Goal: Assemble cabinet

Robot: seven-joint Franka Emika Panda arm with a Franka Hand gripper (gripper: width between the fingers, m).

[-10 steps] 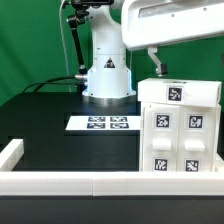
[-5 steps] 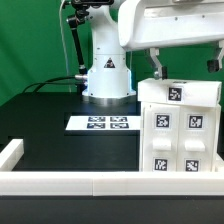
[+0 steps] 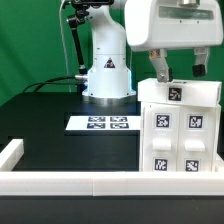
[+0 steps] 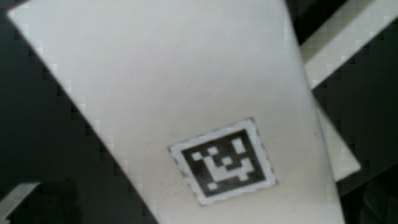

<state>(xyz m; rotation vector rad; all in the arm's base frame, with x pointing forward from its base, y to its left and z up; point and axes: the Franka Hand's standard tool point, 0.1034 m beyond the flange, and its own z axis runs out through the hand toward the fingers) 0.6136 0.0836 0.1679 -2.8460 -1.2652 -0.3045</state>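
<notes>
White cabinet point(image 3: 181, 128) on table; hand point(image 3: 180, 72) just above top, fingers apart.

A black desk point(image 3: 45, 135) fills the exterior view, backed by a green curtain point(image 3: 30, 45). The marker board point(image 3: 101, 123) lies flat on it — thin, white, with four square tags in a two-by-two grid — below the pincer point(image 3: 178, 72) and toward the exterior view's left of it. A long white border rail point(image 3: 60, 182) runs along the desk's near edge, well below the pincer.
</notes>
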